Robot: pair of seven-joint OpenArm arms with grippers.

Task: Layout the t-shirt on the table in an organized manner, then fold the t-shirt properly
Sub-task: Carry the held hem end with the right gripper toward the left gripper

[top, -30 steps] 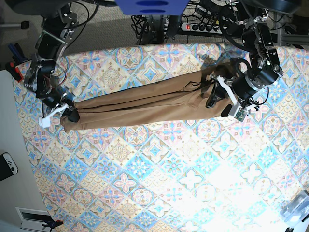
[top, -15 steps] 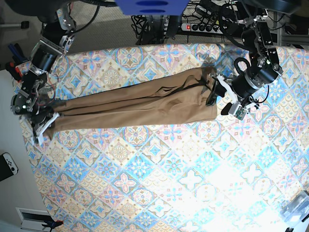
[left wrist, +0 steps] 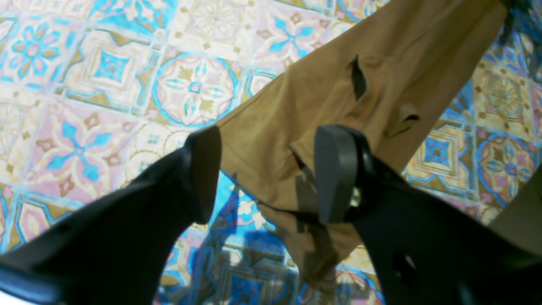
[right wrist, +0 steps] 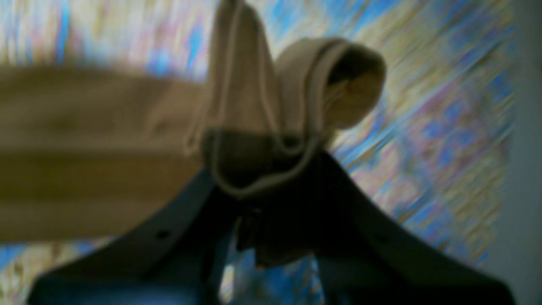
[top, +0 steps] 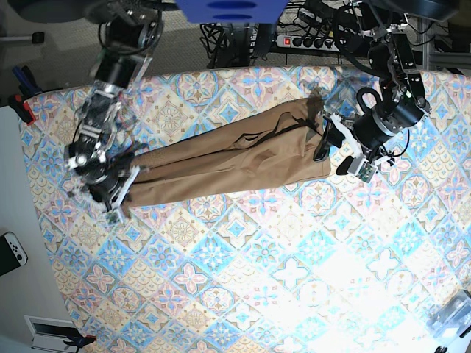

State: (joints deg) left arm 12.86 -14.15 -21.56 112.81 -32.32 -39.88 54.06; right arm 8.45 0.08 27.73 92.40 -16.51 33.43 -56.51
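Base view: the t-shirt (top: 235, 154) lies stretched in a long narrow band across the far part of the table (top: 280, 279).

It is plain tan-brown, bunched lengthwise into deep folds, with dark creases near its middle. The right gripper (top: 121, 193) pinches one end of the t-shirt, and in the right wrist view a stitched hem curls over its pressed-together jaws. The left gripper (left wrist: 264, 173) stands spread at the other end of the t-shirt, one finger over the cloth and one beside it, over the table.
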